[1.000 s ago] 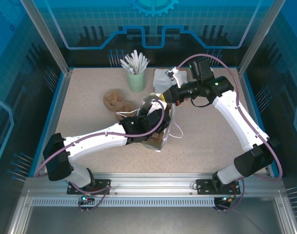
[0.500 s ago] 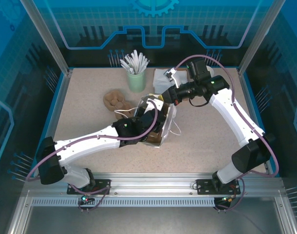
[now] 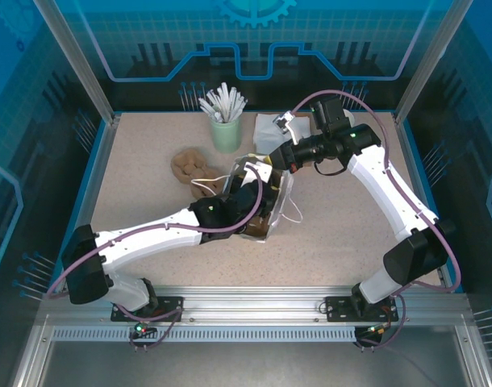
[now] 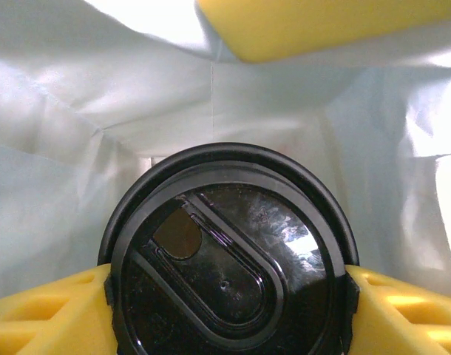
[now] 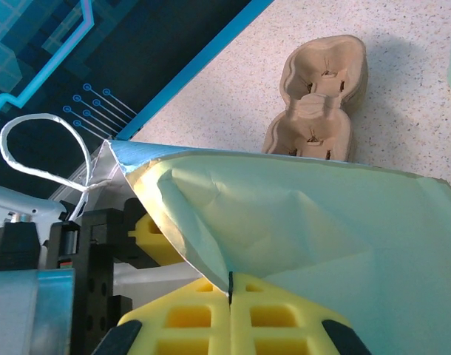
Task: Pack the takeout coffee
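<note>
well, the cup was inside the bag, with little room round it

your left end effector [image 4: 227,314] held the takeout coffee [image 4: 227,251] by its sides just under the black lid, jaws spread to the cup's width, down inside the white paper bag [image 4: 122,118]. your right end effector [image 5: 230,296] was pinched flat on the bag's upper rim, holding the mouth open.

the risks, as i judged them: you could not tell whether the cup's base had reached the bag's bottom, so a release there might have dropped or tipped it. the paper walls lay close on both sides of the lid. spreading the fingers could have pushed the paper out or snagged it, and the bag might have dragged along on the way out. had the right pinch slipped, the rim could have folded onto your left wrist.

for room: inside the bag there was almost none sideways, and the one free way was back through the mouth. outside, the pulp cup carrier [image 3: 193,167] sat near the bag, the green cup [image 3: 227,131] of sticks beyond it, and bare tabletop [image 3: 343,234] lay on the other side.
</note>
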{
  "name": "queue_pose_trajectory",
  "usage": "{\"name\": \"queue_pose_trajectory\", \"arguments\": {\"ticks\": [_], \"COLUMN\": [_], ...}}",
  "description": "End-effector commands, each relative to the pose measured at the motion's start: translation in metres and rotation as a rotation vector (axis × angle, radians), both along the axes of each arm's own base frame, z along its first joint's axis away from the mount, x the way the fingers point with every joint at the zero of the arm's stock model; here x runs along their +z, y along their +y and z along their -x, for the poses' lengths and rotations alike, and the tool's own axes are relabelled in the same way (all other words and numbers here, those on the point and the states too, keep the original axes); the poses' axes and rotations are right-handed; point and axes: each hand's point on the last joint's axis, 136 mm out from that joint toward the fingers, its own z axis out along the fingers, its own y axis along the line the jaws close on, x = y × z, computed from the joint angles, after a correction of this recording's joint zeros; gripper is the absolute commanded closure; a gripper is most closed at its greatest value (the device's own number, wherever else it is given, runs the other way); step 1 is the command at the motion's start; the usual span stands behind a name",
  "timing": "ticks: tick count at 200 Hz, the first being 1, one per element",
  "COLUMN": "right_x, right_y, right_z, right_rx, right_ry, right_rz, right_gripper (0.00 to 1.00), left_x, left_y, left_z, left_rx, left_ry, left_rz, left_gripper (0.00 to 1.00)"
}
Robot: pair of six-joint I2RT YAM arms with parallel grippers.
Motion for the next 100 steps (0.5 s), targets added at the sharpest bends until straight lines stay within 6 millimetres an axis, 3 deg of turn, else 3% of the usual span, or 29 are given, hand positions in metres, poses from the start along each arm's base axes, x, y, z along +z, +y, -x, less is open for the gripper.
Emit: {"name": "queue_pose_trajectory", "arguments": {"ticks": [1, 100], "right_x": [-0.009, -0.005], "right_y": [0.001, 0.002], "right_z": [0.005, 0.008], "right_rx": [0.01, 0.02], "right_ry": [0.067, 0.064], "right_rz": [-0.001, -0.012], "right_gripper": [1.0, 1.0], "left_x": [-0.003, -0.019], "left_y": [0.001, -0.001], "left_z": [-0.009, -0.022], "left_rx": [0.03, 0.047], "left_ry": [-0.002, 0.022], "left_rz": [0.01, 0.025], "left_gripper": [0.3, 0.31]}}
